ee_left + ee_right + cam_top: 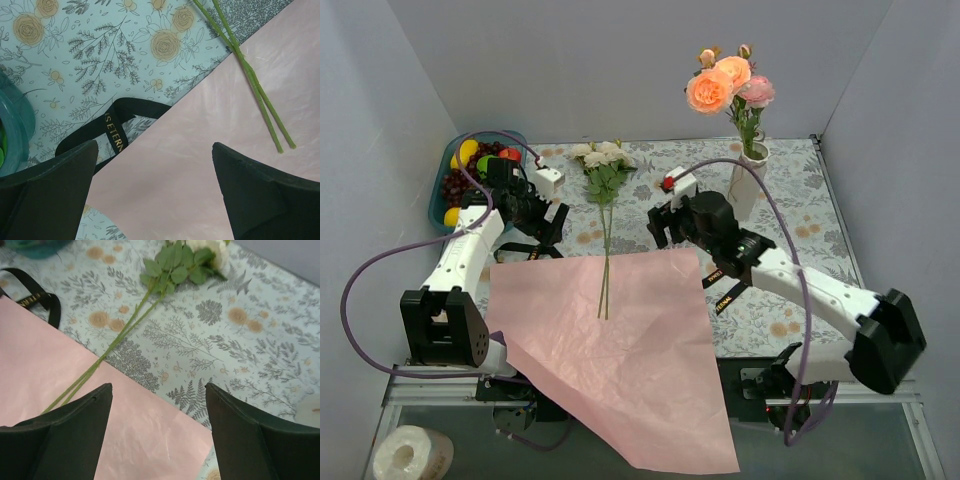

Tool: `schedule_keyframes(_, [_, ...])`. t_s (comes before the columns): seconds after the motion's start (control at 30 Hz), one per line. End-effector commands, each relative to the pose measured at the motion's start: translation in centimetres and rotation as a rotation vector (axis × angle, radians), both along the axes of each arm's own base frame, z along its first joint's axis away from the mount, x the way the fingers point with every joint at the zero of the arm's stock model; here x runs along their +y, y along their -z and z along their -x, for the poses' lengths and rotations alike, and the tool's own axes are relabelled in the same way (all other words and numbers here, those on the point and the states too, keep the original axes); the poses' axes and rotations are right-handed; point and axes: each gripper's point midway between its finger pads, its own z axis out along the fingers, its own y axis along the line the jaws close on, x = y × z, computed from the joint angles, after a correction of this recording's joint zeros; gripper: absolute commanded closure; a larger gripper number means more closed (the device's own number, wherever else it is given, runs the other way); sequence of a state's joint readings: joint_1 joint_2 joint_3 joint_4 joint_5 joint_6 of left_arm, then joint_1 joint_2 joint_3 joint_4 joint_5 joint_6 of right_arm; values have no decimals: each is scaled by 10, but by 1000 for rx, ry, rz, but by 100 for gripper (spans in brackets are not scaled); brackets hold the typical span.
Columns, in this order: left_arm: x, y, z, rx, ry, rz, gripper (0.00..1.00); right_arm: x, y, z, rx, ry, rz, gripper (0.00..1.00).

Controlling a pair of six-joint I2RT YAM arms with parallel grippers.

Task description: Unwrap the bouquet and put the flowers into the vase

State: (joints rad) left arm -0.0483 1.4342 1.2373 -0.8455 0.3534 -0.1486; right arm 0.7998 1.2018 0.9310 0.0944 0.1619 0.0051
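On the far left is the fruit basket (20, 130), which I leave alone. My left hand (155, 150) hovers wide and empty over the corner of the pink paper (620, 370), with the black ribbon (114, 132) lying loose on the counter (790, 200) just beside it. I judge the unwrapping done.

Next along, the white flowers (603, 160) lie flat, heads away from me. Their two stems (606, 260) run side by side down onto the paper.

My right hand (157, 390) is also spread wide and holds nothing, just right of those stems. For the pick I'd centre it across both stems on the bare counter, above the paper's edge, so the fingers don't pinch the sheet. I'd close on both stems together.

Furthest right, the vase (745, 190) already holds peach and pink roses (720, 85). Its neck is narrow, so I'd bring the stems in upright and slowly to avoid tipping it.
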Motion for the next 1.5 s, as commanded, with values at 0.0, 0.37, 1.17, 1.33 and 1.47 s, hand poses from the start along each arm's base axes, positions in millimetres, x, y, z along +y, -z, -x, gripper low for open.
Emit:
schedule_keyframes(0.0, [-2,-7,-3,16,-7,9,2,39,6,-35,94,29,14,19])
schedule_keyframes(0.37, [4,1,-4,-42,10,-47,2,117,94,-109,417,133,169,19])
schedule_keyframes(1.17, [4,4,7,-41,23,-48,2,143,187,-128,552,269,171,29])
schedule_keyframes(1.33, [5,5,7,-40,18,-51,2,134,206,-131,578,332,206,32])
schedule_keyframes(1.47, [4,5,7,-36,19,-48,2,127,217,-133,573,385,220,35])
